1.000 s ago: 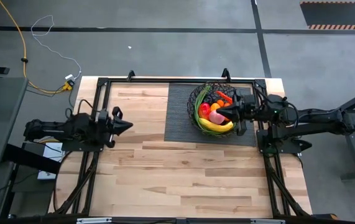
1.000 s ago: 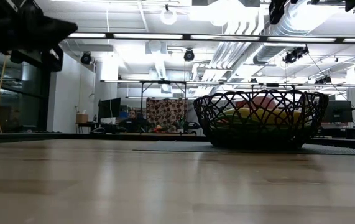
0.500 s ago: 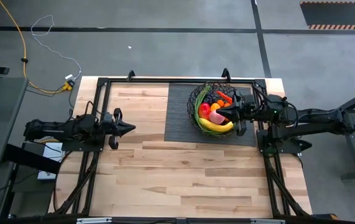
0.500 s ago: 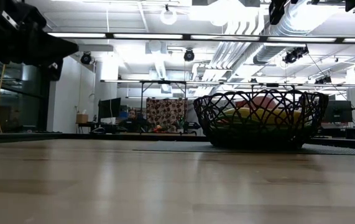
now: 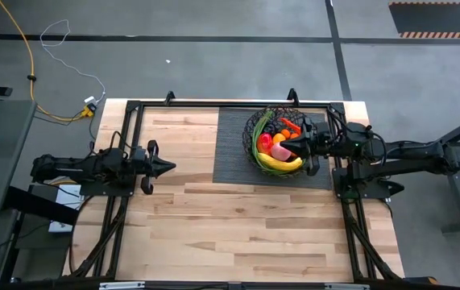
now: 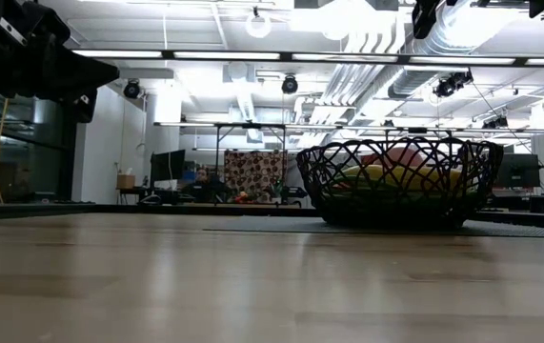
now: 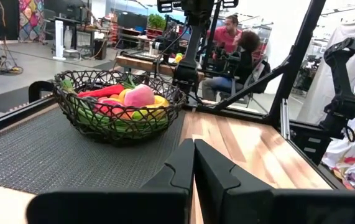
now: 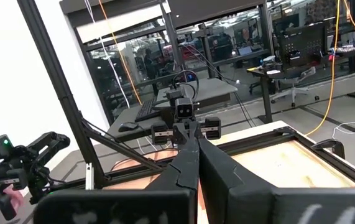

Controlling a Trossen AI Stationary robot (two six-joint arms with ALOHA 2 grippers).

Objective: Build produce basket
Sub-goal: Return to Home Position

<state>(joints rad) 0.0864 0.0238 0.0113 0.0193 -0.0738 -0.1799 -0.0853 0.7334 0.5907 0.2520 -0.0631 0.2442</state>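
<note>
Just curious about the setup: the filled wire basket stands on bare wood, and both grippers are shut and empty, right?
Not quite: the basket stands on the dark ribbed mat, not bare wood, as the high view shows. The left gripper and right gripper are shut and empty.

Even, diffuse light falls from above on the pale tabletop, and the shadows under the arms are soft and faint. At table height the ceiling light strips glare and wash the ceiling nearly white. Against them the wire basket is backlit and dark, and the left arm is a plain black silhouette. The nearest band of tabletop there is blurred. In the left wrist view an overexposed patch fills the far background, while the left gripper is underlit and soft-edged. In the right wrist view part of the background is blown out to white, and the right gripper is a dark shape with little detail.
</note>
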